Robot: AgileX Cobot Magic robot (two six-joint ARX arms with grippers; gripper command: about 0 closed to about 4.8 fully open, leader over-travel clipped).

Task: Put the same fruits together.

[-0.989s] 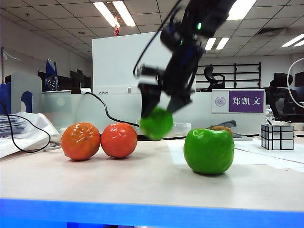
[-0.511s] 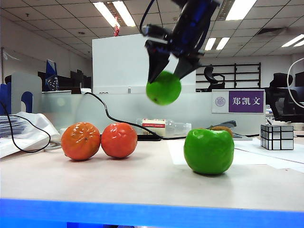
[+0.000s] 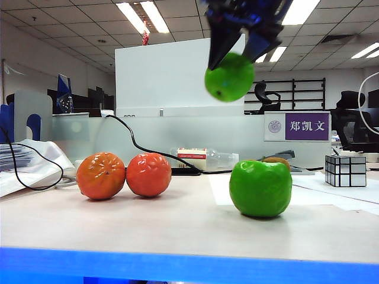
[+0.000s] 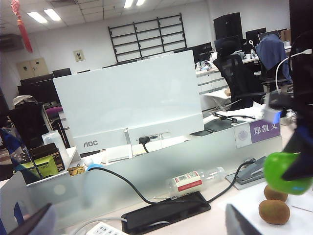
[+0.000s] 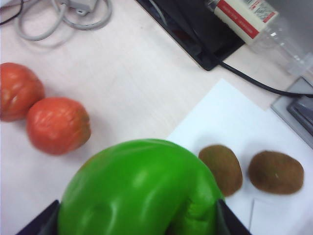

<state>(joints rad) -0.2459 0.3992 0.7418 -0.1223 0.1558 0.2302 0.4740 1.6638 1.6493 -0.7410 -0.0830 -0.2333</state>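
Observation:
High above the table, my right gripper (image 3: 235,64) is shut on a bright green apple (image 3: 230,77), which fills the space between the jaws in the right wrist view (image 5: 139,191). A second green apple (image 3: 260,188) stands on the table at the right. Two orange-red mandarins (image 3: 100,175) (image 3: 148,174) touch each other at the left. Beneath the held apple, two brown kiwis (image 5: 221,169) (image 5: 275,171) lie side by side on white paper. My left gripper (image 4: 139,225) is open and holds nothing, hovering back from the fruit; it does not show in the exterior view.
A silver mirror cube (image 3: 345,170) sits at the far right. A plastic bottle (image 3: 204,158), a black tray (image 4: 166,213) and a black cable (image 3: 133,139) lie along the back by the glass partition. Loose papers (image 3: 23,160) and a white power strip (image 4: 105,229) are at the left.
My right gripper has lifted the green apple from just above the table, beside the mandarins, up and to the right. The other fruits stay put.

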